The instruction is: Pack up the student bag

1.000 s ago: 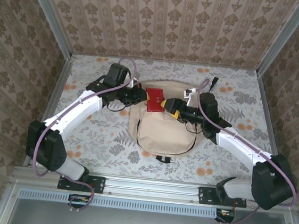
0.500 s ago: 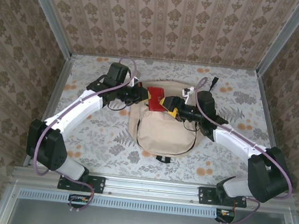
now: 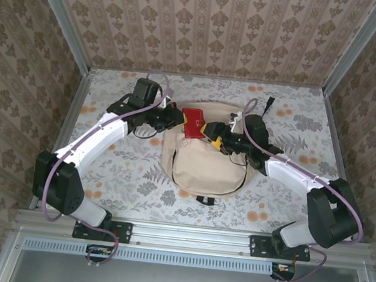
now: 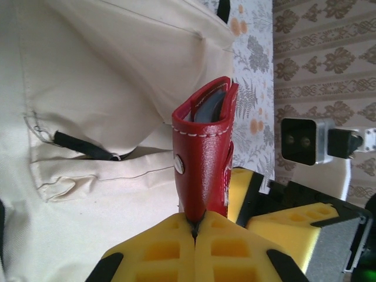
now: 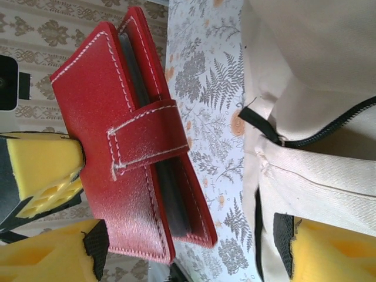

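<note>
Top view: student bag (image 3: 205,166) lies mid-table (image 3: 297,125), between my two arms. My left gripper (image 3: 177,119) and right gripper (image 3: 213,134) meet over its far end, red wallet (image 3: 193,123) between them.

Left wrist view adds the grip: my left gripper (image 4: 194,232) is pinched tight on the red wallet (image 4: 202,155) at its lower edge, and the wallet stands over the beige student bag (image 4: 106,82).

Right wrist view shows the wallet's strap side (image 5: 129,135). It also shows my right gripper (image 5: 191,238) spread wide and holding nothing, one finger beside the wallet, the other over the bag (image 5: 317,64) near its black zipper (image 5: 335,120). Touching or not, cannot tell.

Bare table left, right and near side of the bag; walls (image 3: 206,28) bound left, right and far edges.
</note>
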### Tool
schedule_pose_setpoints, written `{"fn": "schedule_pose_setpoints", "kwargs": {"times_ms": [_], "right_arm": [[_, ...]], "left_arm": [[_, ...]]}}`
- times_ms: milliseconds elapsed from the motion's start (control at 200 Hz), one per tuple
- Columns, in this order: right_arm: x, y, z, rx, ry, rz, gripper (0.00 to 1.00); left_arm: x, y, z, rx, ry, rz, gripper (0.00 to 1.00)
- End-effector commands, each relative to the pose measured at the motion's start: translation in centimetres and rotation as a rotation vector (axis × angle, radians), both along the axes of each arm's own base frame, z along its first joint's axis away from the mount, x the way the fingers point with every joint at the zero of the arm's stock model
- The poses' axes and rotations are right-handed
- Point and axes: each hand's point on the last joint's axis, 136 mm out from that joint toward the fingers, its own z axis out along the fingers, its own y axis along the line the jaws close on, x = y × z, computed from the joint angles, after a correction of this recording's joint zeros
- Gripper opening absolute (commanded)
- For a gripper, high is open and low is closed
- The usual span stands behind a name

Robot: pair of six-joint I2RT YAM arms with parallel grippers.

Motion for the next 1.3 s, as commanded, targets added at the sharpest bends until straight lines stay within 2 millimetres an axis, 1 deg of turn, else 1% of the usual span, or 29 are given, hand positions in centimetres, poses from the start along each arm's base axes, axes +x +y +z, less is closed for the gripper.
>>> {"fn": "schedule_pose_setpoints", "kwargs": {"times_ms": [0, 70, 80, 135, 230, 265, 400, 480, 505, 560, 600, 625, 665, 675, 710, 815, 900, 970, 1090, 1170, 1295], "right_arm": [[0.5, 1.6, 2.8, 0.101, -0.045, 0.056, 0.75], [0.8, 2.0, 3.6, 0.135, -0.054, 0.066, 0.70], [0.8, 2.0, 3.7, 0.138, -0.054, 0.067, 0.69], [0.9, 2.2, 4.2, 0.157, -0.060, 0.071, 0.66], [0.9, 2.1, 4.6, 0.161, -0.061, 0.068, 0.57], [0.8, 2.0, 4.6, 0.155, -0.056, 0.063, 0.52], [0.4, 1.7, 4.0, 0.123, -0.031, 0.060, 0.28], [0.0, 1.4, 3.7, 0.105, -0.021, 0.058, 0.16], [-0.1, 1.3, 3.6, 0.097, -0.019, 0.056, 0.14], [-0.3, 0.9, 3.3, 0.067, -0.014, 0.043, 0.11], [-0.6, 0.4, 2.7, 0.030, -0.003, 0.030, 0.09], [-0.7, 0.1, 2.3, 0.004, 0.004, 0.020, 0.09], [-0.9, -0.5, 0.9, -0.049, 0.030, 0.008, 0.08], [-1.2, -0.8, 1.5, -0.052, 0.015, 0.006, 0.08], [-1.6, -1.4, 1.1, -0.090, 0.023, -0.003, 0.08], [-2.9, -3.6, -1.6, -0.210, 0.088, -0.019, 0.08], [-4.0, -5.3, -3.6, -0.241, 0.160, -0.046, 0.08], [-4.7, -5.8, -4.5, -0.215, 0.199, -0.051, 0.07], [-5.5, -6.5, -5.8, -0.200, 0.243, -0.072, 0.07], [-5.4, -6.7, -6.4, -0.193, 0.268, -0.087, 0.07], [-4.3, -6.9, -6.8, -0.168, 0.290, -0.118, 0.07]], "left_arm": [[-0.2, -1.0, 2.2, -0.078, -0.023, -0.037, 0.00], [0.0, -1.2, 2.2, -0.082, -0.019, -0.035, 0.00], [-0.3, -1.3, 2.3, -0.095, -0.012, -0.051, 0.00], [-0.4, -1.4, 2.1, -0.096, 0.003, -0.051, 0.00], [-0.3, -1.1, 1.4, -0.080, 0.026, -0.035, 0.00], [-0.2, -1.0, 1.1, -0.076, 0.034, -0.029, 0.00], [0.0, -0.8, 0.3, -0.072, 0.056, -0.016, 0.11], [0.1, -0.7, 0.1, -0.067, 0.058, -0.015, 0.16], [0.0, -0.6, 0.0, -0.064, 0.057, -0.018, 0.19], [0.0, -0.3, -0.2, -0.053, 0.061, -0.018, 0.31], [0.3, 0.3, -0.7, -0.017, 0.056, 0.009, 0.40], [0.4, 0.7, -1.1, 0.000, 0.057, 0.019, 0.44], [0.3, 1.1, -1.7, 0.028, 0.060, 0.027, 0.50], [0.3, 1.2, -1.8, 0.037, 0.060, 0.030, 0.51], [0.2, 1.7, -2.5, 0.071, 0.064, 0.042, 0.55], [0.0, 2.7, -4.3, 0.145, 0.069, 0.060, 0.59], [-0.1, 3.0, -5.5, 0.154, 0.080, 0.073, 0.60], [-0.3, 2.9, -6.4, 0.157, 0.095, 0.071, 0.59], [-0.8, 2.0, -7.6, 0.169, 0.112, 0.043, 0.56], [-0.8, 1.3, -8.0, 0.172, 0.116, 0.031, 0.54], [-0.7, 0.5, -8.5, 0.173, 0.122, 0.015, 0.53]]}}
